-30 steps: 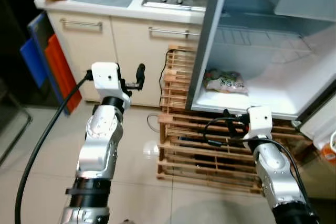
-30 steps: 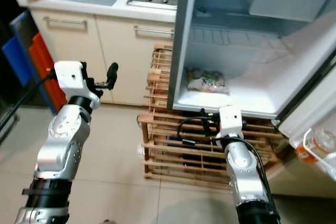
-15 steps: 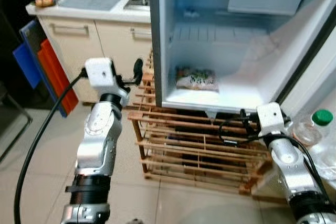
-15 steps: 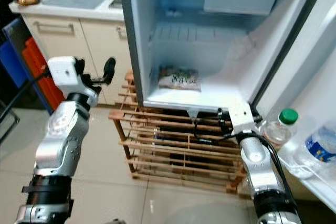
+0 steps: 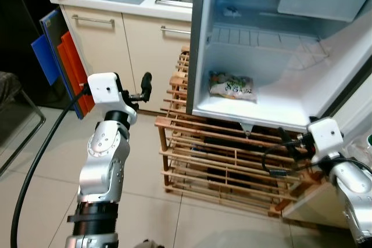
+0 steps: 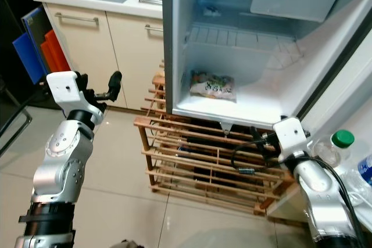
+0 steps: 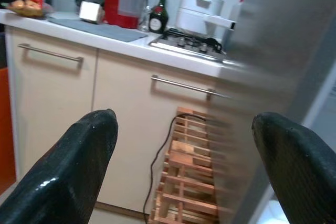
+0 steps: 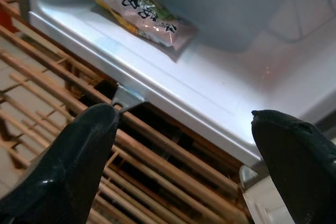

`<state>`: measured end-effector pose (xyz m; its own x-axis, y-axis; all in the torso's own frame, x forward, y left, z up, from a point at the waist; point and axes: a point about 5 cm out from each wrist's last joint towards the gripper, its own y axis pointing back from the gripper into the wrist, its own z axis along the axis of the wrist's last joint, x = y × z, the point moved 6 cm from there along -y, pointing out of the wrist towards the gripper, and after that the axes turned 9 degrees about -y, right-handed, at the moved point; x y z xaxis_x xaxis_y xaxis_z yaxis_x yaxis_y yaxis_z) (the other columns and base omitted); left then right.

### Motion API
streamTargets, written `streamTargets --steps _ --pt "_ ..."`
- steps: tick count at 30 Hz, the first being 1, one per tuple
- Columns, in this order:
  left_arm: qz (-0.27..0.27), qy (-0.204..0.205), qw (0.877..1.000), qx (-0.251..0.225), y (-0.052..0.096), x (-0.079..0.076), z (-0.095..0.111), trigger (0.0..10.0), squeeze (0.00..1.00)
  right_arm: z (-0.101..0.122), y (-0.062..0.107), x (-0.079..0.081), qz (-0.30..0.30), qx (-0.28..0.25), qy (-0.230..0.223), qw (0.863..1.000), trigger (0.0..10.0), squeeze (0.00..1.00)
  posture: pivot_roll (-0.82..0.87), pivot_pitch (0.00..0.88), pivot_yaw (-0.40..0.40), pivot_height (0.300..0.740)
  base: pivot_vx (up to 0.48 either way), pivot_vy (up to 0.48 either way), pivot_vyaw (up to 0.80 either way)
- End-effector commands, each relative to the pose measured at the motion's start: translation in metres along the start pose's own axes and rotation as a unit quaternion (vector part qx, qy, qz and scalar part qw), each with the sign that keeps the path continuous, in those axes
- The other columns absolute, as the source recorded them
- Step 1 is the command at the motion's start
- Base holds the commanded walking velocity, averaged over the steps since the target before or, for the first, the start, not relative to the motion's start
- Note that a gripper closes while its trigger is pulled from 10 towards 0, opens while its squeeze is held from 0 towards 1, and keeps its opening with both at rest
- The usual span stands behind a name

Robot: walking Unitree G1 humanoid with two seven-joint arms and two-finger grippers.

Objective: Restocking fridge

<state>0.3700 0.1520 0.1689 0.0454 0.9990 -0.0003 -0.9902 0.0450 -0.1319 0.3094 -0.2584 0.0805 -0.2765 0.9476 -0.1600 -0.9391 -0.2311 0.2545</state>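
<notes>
**Empty-handed before the open fridge**

From the head, the white open fridge stands on a slatted wooden rack, one printed food packet lying on its floor.

Left wrist: left gripper spread wide, empty, facing cream cabinets.

Right wrist: right gripper parted, empty, likely poised below the fridge's sill.

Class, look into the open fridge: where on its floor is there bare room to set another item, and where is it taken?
The fridge floor is bare from the food packet across to the right wall and forward to the front lip. The back-left corner is taken by the packet. The wire shelf above looks bare as well. Both end effectors, left and right, are open and hold nothing.
</notes>
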Motion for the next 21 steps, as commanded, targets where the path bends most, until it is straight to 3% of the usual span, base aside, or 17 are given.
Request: streamTargets --steps 1,4,8,21 --pt "-0.011 0.003 1.000 0.001 -0.001 -0.005 0.001 10.0 0.00 0.017 0.003 -0.007 0.003 -0.017 -0.002 1.000 10.0 0.00 -0.17 0.000 0.004 0.740 0.000 0.000 0.00" --pt "-0.018 0.004 1.000 0.003 -0.003 -0.009 0.001 10.0 0.00 0.033 0.012 0.000 0.053 -0.015 -0.030 0.998 10.0 0.00 -0.18 0.000 0.010 0.740 0.000 0.000 0.00" --pt "-0.022 0.007 1.000 0.003 -0.004 -0.013 0.001 10.0 0.00 0.034 0.028 0.008 0.104 0.011 -0.019 0.994 10.0 0.00 -0.19 0.000 0.006 0.740 0.000 0.000 0.00" --pt "-0.021 0.008 1.000 0.003 -0.001 -0.014 0.001 10.0 0.00 0.018 0.037 -0.031 0.079 0.082 -0.008 0.993 10.0 0.00 -0.17 0.000 -0.010 0.740 0.000 0.000 0.00"
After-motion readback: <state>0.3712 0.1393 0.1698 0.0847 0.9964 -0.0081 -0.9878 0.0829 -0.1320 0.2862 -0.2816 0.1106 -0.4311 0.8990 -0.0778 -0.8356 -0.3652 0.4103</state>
